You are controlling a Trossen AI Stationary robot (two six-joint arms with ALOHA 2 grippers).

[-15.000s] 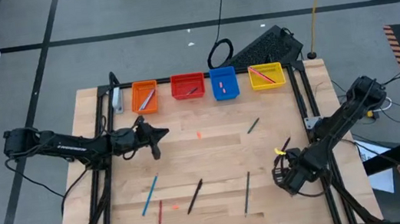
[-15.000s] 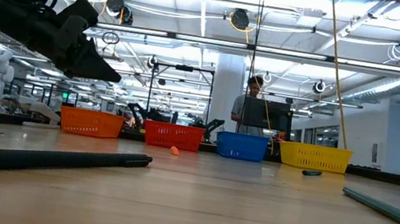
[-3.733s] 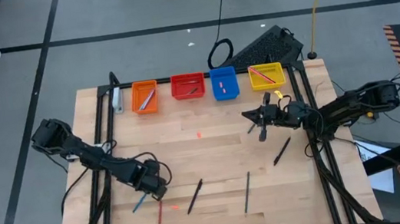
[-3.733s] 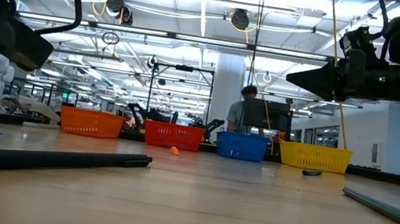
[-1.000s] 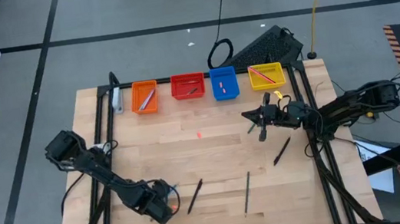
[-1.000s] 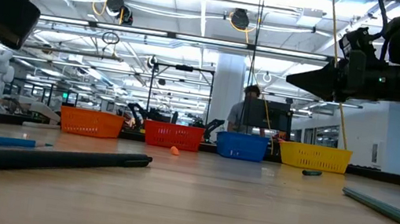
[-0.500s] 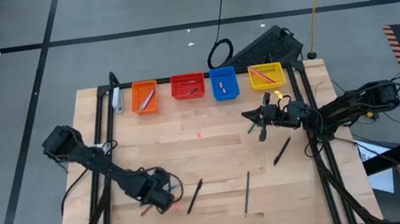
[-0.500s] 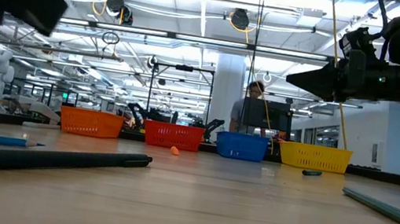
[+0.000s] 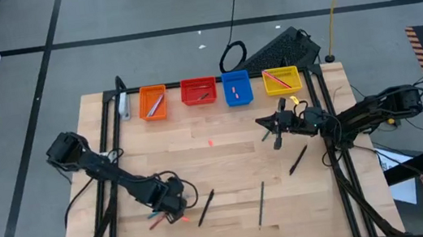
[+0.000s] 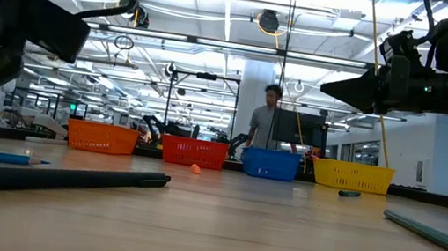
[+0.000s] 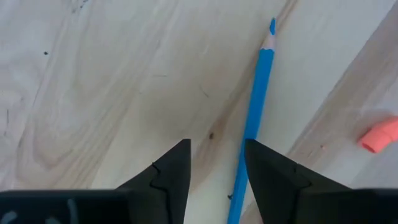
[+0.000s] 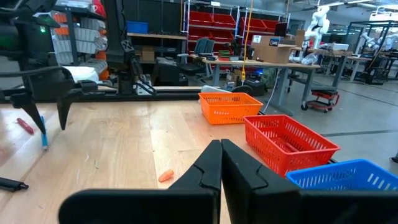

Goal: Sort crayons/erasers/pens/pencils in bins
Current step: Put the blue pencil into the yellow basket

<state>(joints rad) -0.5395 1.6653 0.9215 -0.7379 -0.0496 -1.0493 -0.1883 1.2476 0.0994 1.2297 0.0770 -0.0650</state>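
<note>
My left gripper (image 9: pixel 172 205) (image 11: pixel 217 155) points down, open, over the near left of the table. A blue pencil (image 11: pixel 254 118) lies flat under it, running beside one finger; whether that finger touches it I cannot tell. A pink-red eraser (image 11: pixel 379 134) and a red crayon (image 9: pixel 180 218) lie close by. My right gripper (image 9: pixel 262 122) (image 12: pixel 221 155) hangs shut and level above the table's far right, over a green stick (image 9: pixel 267 133). The orange (image 9: pixel 153 102), red (image 9: pixel 198 91), blue (image 9: pixel 236 88) and yellow bins (image 9: pixel 281 81) stand in a row along the far edge.
A black pen (image 9: pixel 206 207), a dark green pencil (image 9: pixel 261 203) and another black pen (image 9: pixel 298 159) lie loose on the near half. An orange eraser (image 9: pixel 210 143) sits mid-table. A person (image 10: pixel 265 118) stands in the room behind the bins.
My left gripper has moved toward the near edge and has come down close to the table beside the blue pencil. The pencil has stayed where it was.
</note>
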